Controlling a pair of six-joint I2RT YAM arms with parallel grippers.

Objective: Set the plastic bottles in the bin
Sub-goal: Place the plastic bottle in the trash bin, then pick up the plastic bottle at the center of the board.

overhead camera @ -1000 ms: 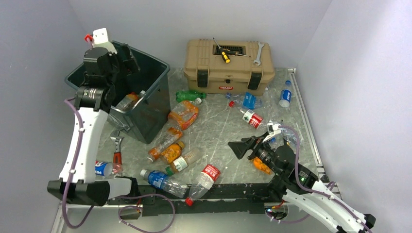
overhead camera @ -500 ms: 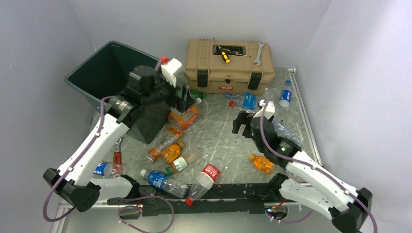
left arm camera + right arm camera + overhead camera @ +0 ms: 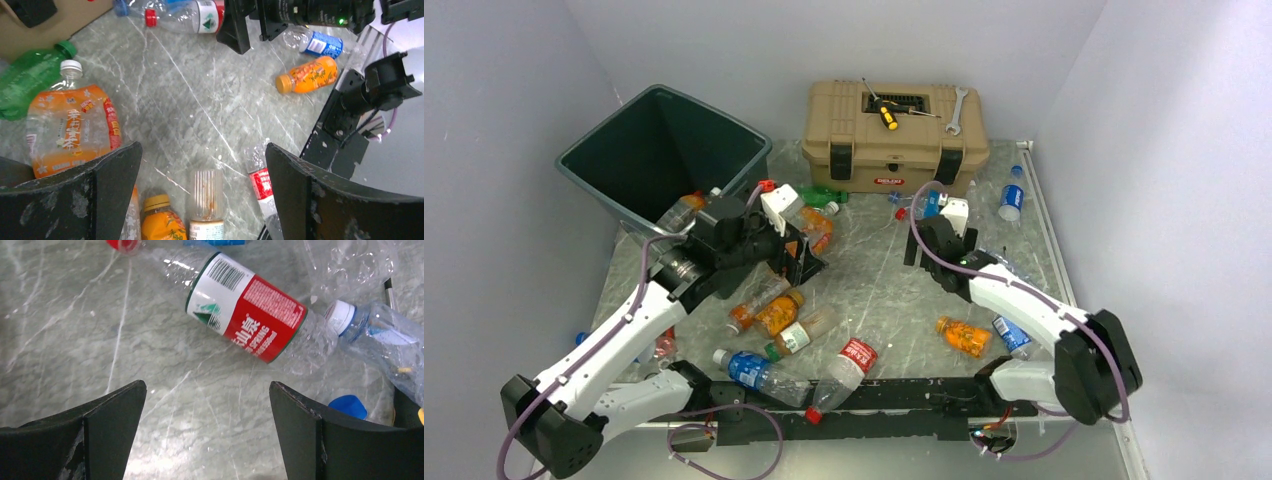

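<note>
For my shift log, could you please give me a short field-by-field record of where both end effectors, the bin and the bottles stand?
Left end effector: open, empty, hovering beside the crushed orange bottle
Right end effector: open, empty, over the red-label bottle
Bin: upright, rear left
Other bottles: many lying loose on the table
Toolbox: closed, rear centre

Clear bottle (image 3: 247,305): red label with white Chinese characters above the word "SPRING". Its white panel bears a barcode and a green triangular mark. Orange bottle (image 3: 70,130): Chinese characters, not legible. Toolbox (image 3: 894,150): red badge, too small to read clearly.
</note>
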